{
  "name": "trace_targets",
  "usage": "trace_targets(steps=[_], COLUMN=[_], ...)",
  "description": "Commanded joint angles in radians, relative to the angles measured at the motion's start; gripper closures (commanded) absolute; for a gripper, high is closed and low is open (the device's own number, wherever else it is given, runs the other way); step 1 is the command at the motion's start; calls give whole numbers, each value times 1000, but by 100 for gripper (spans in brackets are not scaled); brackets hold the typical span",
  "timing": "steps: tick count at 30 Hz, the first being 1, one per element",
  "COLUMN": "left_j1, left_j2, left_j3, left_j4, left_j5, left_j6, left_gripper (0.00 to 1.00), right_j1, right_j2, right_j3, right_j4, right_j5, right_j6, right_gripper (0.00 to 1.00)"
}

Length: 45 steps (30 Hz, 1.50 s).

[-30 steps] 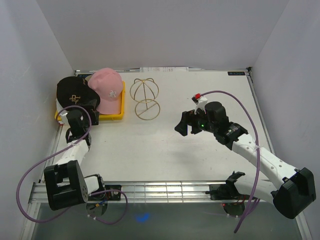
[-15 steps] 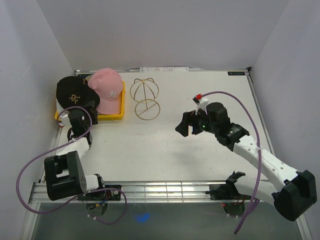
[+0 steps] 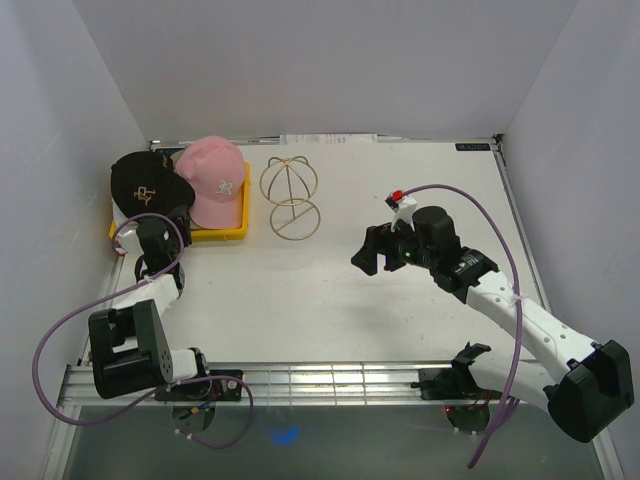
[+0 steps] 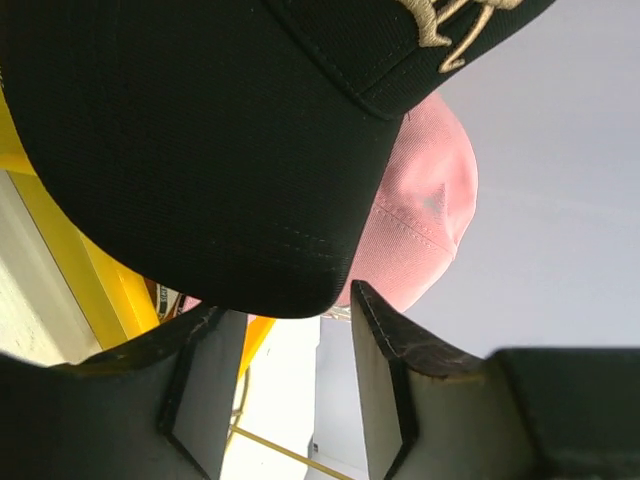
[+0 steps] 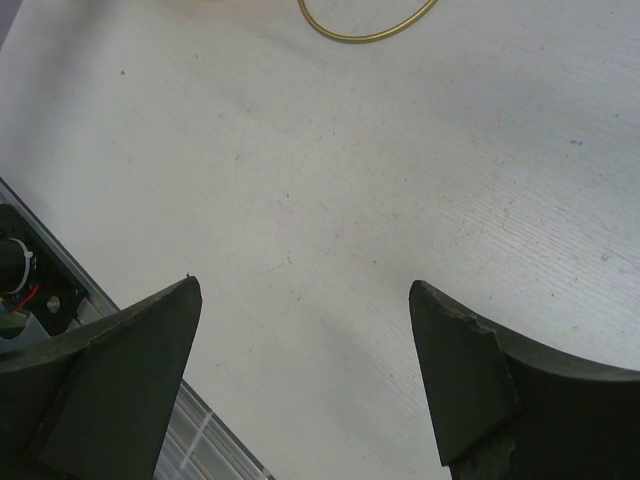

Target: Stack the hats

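A black hat (image 3: 143,183) with a gold logo sits at the far left, over the left end of the yellow tray (image 3: 226,232). A pink hat (image 3: 216,178) lies beside it on the tray. My left gripper (image 3: 170,216) is closing on the black hat's brim. In the left wrist view the black brim (image 4: 200,150) is between the tips of the left gripper (image 4: 287,303), with the pink hat (image 4: 420,220) behind. My right gripper (image 3: 367,250) is open and empty above bare table; in its own view the right gripper (image 5: 302,288) has its jaws spread wide.
A gold wire dome stand (image 3: 290,195) stands just right of the tray; its base ring shows in the right wrist view (image 5: 365,25). White walls close in the table on the left, back and right. A metal rail (image 3: 320,378) runs along the near edge.
My left gripper has crept a little farther forward and begun closing on the black hat's brim. The right arm has barely moved.
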<state>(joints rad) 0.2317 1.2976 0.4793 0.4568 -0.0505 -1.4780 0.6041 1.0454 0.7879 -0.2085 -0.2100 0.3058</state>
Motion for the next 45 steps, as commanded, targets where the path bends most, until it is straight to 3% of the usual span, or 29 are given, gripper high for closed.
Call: trace_targets(steps=[1, 23, 45], left_j1=[9, 15, 14], left_j2=[-41, -198, -323], left_j3=[16, 111, 416], left_j4=[31, -207, -422], left_j5=[-35, -45, -6], left_j6=[28, 157, 295], left_gripper=[46, 100, 100], right_j1=[-3, -3, -3], right_j2=[-19, -25, -18], right_j3=[-6, -29, -24], right_j4=[24, 32, 61], right_j5=[-14, -11, -35], right_j6=[-16, -10, 18], right_gripper=[11, 11, 11])
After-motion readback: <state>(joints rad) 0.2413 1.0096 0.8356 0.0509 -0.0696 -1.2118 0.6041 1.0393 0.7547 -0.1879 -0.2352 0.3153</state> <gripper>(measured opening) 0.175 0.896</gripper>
